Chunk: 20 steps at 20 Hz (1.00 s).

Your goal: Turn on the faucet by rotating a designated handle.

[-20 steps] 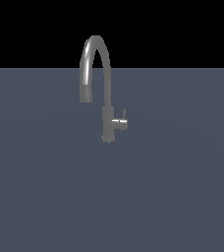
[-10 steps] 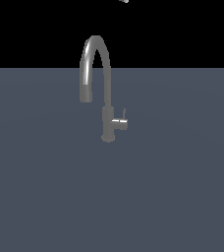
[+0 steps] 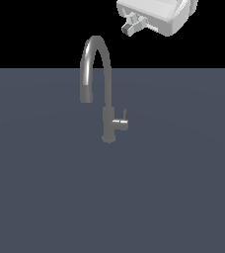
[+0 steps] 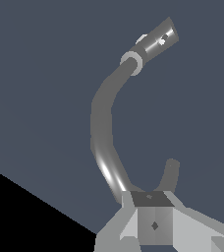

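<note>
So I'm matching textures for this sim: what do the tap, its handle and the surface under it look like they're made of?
The tap looks like polished grey metal: bright streaks run along its arch. The handle has the same grey sheen, probably metal too. The surface is flat, matte slate blue with no reflections or grain; its material can't be told.

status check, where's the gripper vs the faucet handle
Gripper high above the faucet, toward the exterior view's right; jaws state unclear. Handle untouched, stub sticking out from the column. Nothing in the way.
</note>
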Tool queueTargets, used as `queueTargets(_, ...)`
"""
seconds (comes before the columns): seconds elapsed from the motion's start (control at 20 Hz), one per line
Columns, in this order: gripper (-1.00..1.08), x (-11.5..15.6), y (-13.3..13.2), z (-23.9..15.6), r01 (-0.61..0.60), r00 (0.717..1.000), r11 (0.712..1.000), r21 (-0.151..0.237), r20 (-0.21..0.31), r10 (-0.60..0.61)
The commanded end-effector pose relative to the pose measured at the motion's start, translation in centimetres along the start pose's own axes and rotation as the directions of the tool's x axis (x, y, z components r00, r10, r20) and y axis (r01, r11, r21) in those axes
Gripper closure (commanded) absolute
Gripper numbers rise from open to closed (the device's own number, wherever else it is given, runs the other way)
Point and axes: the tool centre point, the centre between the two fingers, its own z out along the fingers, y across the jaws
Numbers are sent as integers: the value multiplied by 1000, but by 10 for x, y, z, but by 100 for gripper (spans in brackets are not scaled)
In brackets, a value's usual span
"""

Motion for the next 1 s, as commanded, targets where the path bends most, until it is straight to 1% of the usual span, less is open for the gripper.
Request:
queueTargets(0.0, 108, 20, 0, 4, -52, 998, 998, 48, 44, 50)
queueTargets(0.15, 108, 43, 1, 10, -120, 989, 987, 103, 101, 110)
queueTargets(0.25, 108, 60, 2, 15, -169, 978, 976, 140, 143, 149)
queueTargets(0.45, 108, 93, 7, 27, -271, 947, 940, 206, 232, 222)
queueTargets(0.65, 108, 125, 13, 43, -379, 900, 887, 263, 328, 287)
queueTargets(0.8, 108, 148, 19, 58, -461, 855, 836, 298, 403, 328)
queueTargets(0.95, 108, 169, 25, 74, -535, 806, 781, 322, 472, 358)
